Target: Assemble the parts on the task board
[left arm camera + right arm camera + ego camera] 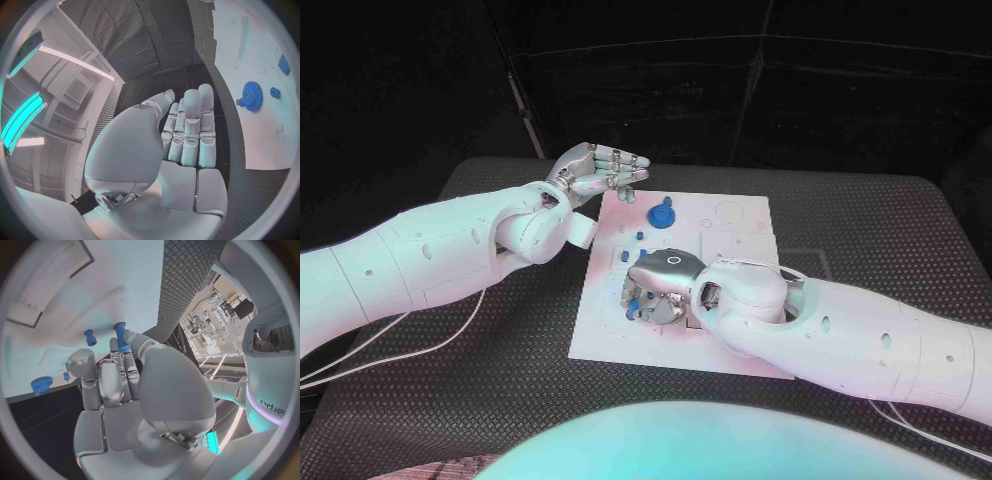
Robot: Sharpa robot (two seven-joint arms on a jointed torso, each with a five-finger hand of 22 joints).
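The white task board (718,240) lies in the middle of the black table. My right hand (664,285) is low over the board's near left part, and its fingertips (125,351) pinch a blue peg (119,331) that stands on the board (56,300). A second blue peg (90,336) stands just beside it. A blue gear (661,212) sits on the board's far left part, also seen as the gear (252,96) and the gear (41,385). My left hand (599,170) is raised beyond the board's far left corner, holding nothing, with its fingers (190,125) straight and side by side.
Small blue pieces (640,237) lie between the gear and my right hand, and another small piece (275,92) sits near the gear. The board's right half shows shallow recesses (733,215). Black ribbed mat (877,230) surrounds the board.
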